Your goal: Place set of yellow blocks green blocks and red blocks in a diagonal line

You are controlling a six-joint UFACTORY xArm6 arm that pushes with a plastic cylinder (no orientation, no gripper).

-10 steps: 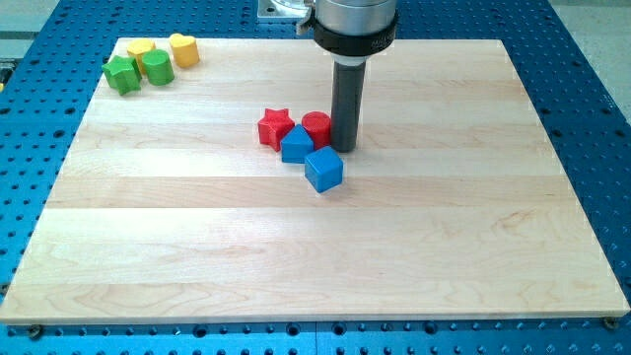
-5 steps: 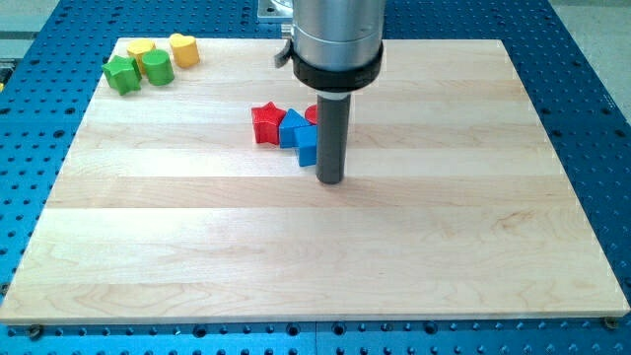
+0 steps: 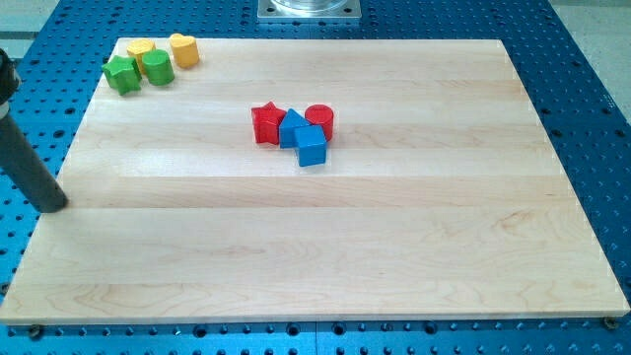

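Observation:
At the board's top left sit two yellow blocks, a rounded one [image 3: 140,49] and a heart-shaped one [image 3: 183,48], with a green star-like block [image 3: 122,74] and a green cylinder below them, all bunched together. Near the middle, a red star [image 3: 265,123] and a red cylinder [image 3: 319,119] flank a blue triangular block [image 3: 292,127]; a blue cube [image 3: 312,146] touches them from below. My tip [image 3: 51,205] is at the view's far left, by the board's left edge, far from every block.
The wooden board [image 3: 325,247] lies on a blue perforated table [image 3: 592,89]. A metal mount [image 3: 310,10] sits at the view's top centre.
My rod swept from the central cluster down and then far to the view's left edge. The blue cube was pushed up against the blue triangular block; the red star shifted slightly left.

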